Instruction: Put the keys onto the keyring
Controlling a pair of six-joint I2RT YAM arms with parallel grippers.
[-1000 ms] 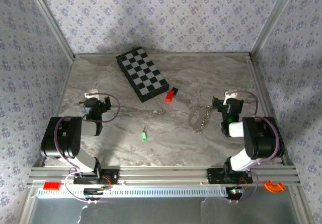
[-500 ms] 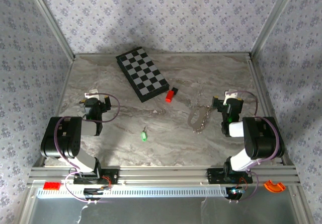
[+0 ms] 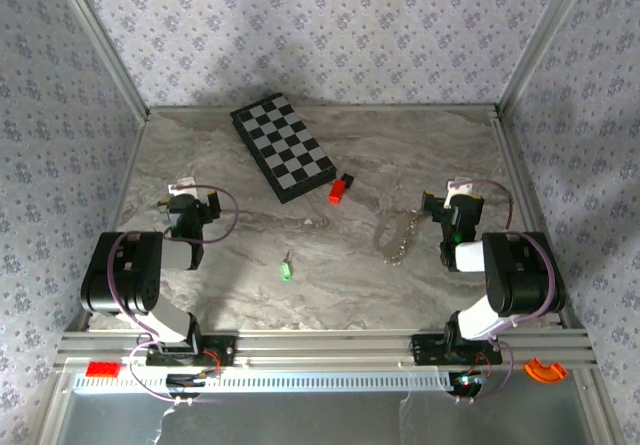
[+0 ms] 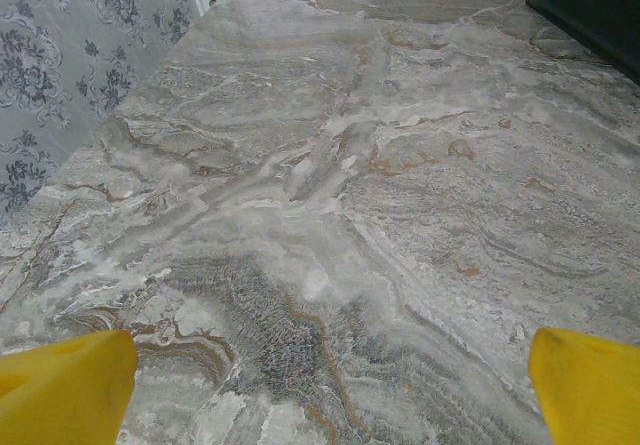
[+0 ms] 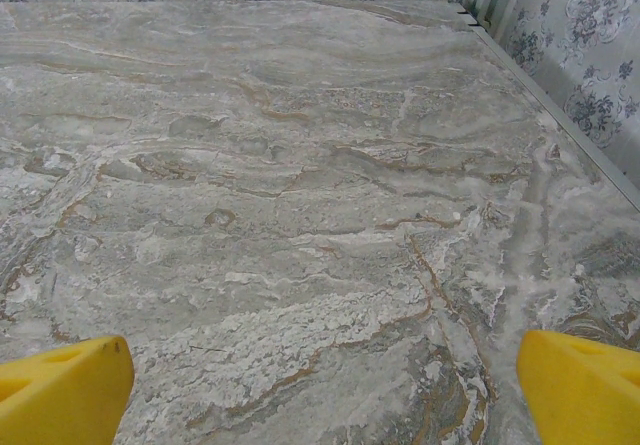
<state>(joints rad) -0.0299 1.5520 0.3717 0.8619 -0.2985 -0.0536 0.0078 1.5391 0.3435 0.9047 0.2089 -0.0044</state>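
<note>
Top external view, stock on the marbled tabletop:

- Key, count one. Green plastic head, tiny metal blade, lying flat just left of centre in the lower half of the frame, well apart from everything else. Judged very light and rigid, and likely to skid on the smooth stone. The best hold is across the green head, leaving the blade free.
- Keyring, count one. Pale, glinting chain-like loop lying right of centre, near my right arm and well apart from the key. Judged light and limp, so it should drape and swing once lifted. I would pinch it close to one end so the opening stays reachable. Its clasp is too small to make out.
- Checkerboard, count one, upper centre-left. Not task stock.
- Red-and-black block, count one, just below the board's lower right corner. Not task stock.

Left wrist view: left gripper, count one, jaws spread wide over bare stone and holding nothing.

Right wrist view: right gripper, count one, jaws likewise spread wide and holding nothing.
</note>
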